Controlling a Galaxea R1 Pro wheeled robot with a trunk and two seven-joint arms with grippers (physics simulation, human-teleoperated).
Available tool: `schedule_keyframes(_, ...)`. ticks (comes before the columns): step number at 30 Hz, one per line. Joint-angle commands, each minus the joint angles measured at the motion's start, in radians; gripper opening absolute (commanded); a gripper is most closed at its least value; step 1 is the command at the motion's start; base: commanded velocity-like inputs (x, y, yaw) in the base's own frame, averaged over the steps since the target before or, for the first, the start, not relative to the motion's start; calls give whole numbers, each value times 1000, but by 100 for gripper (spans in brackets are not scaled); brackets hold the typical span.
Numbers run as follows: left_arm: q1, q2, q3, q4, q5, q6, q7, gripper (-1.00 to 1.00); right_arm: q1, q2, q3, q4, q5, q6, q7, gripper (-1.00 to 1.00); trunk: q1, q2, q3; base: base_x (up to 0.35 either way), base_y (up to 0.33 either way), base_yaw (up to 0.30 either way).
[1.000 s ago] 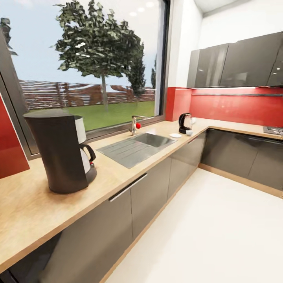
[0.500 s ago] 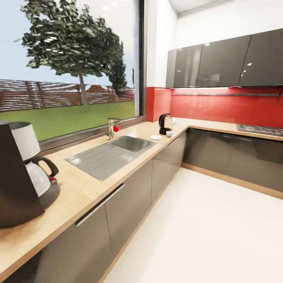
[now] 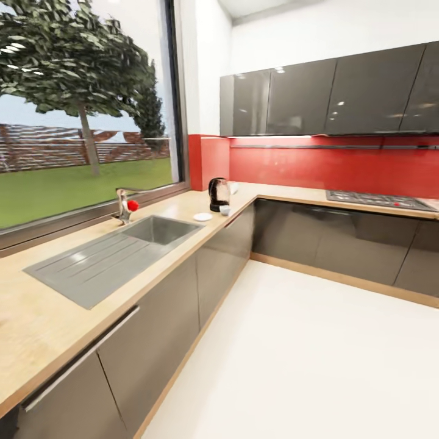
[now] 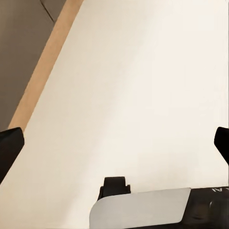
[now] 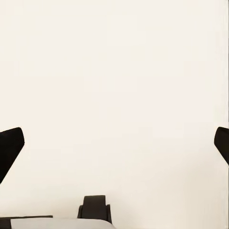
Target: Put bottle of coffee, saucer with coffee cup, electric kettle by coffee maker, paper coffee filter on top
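Note:
In the head view, a black electric kettle (image 3: 218, 194) stands far along the wooden countertop (image 3: 36, 317) near the corner. A white saucer (image 3: 202, 216) and a small white coffee cup (image 3: 225, 210) sit beside it. The coffee maker is out of view. My left gripper (image 4: 114, 143) hangs open over the white floor beside the cabinet's base strip, nothing between its fingers. Open as well, my right gripper (image 5: 114, 143) looks down on bare white floor.
A steel sink (image 3: 116, 253) with a drainboard and a faucet (image 3: 124, 205) is set into the counter under the big window. A cooktop (image 3: 378, 199) sits on the far counter run. Dark cabinets line both walls, and white floor (image 3: 317, 353) spreads to the right.
The head view has swung to the right: the coffee maker has slid out of the picture on the left, and the far counter with the cooktop has come in.

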Motion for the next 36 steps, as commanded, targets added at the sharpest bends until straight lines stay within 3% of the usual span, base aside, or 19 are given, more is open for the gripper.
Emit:
schedule_keyframes(1,1,0,0,-2,-7,0,0,100,-1,0,0,1,0,-3,0,100,0,0,-1,239,-227,-274)
schedule_keyframes(16,1,0,-1,-2,-7,0,-1,100,-1,0,0,1,2,-3,-1,100,0,0,-1,265,-211,-64)
schedule_keyframes(36,1,-1,-5,-65,-4,0,-4,100,-12,2,-6,-84,-7,-2,-2,100,0,0,-1,317,-34,-35)
